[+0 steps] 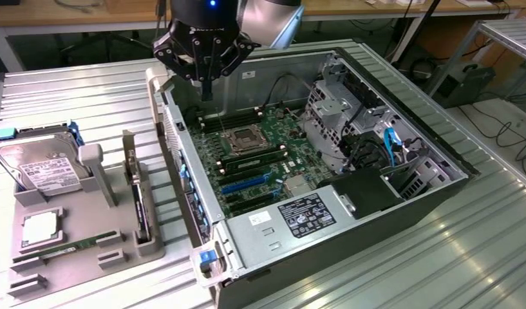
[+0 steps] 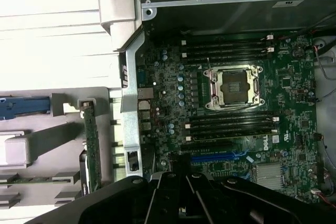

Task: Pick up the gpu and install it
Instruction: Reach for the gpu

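Exterior view: the gpu [image 1: 141,209] stands on its long edge in a slot of the grey tray [image 1: 91,219], at the tray edge nearest the computer case [image 1: 400,212]. It is seen edge-on, so its face and bracket cannot be made out. Its long axis runs along that tray edge. The pincer [image 1: 206,93] hangs over the case's far corner, above the motherboard [image 1: 263,154], drawn narrow and holding nothing, well apart from the gpu. In the wrist view its tips show at the bottom centre.
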Controlling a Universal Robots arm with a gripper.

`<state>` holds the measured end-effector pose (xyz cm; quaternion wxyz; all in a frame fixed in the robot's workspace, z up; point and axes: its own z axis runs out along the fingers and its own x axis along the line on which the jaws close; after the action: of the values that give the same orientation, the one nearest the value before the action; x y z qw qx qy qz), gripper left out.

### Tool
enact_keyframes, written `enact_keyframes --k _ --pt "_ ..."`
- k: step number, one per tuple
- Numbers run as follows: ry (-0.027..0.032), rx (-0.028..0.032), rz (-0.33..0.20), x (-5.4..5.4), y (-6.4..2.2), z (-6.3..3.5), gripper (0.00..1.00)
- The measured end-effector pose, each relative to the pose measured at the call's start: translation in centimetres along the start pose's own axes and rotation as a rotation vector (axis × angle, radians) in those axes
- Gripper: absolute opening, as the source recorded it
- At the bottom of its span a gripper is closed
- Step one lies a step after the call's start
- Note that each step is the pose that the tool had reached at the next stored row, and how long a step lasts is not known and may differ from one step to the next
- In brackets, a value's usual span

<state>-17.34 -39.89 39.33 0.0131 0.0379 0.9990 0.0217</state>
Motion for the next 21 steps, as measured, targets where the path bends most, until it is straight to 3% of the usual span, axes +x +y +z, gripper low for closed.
enact_keyframes --k 21 --pt "0.0000 0.0000 0.000 1.2 -0.10 -0.03 0.11"
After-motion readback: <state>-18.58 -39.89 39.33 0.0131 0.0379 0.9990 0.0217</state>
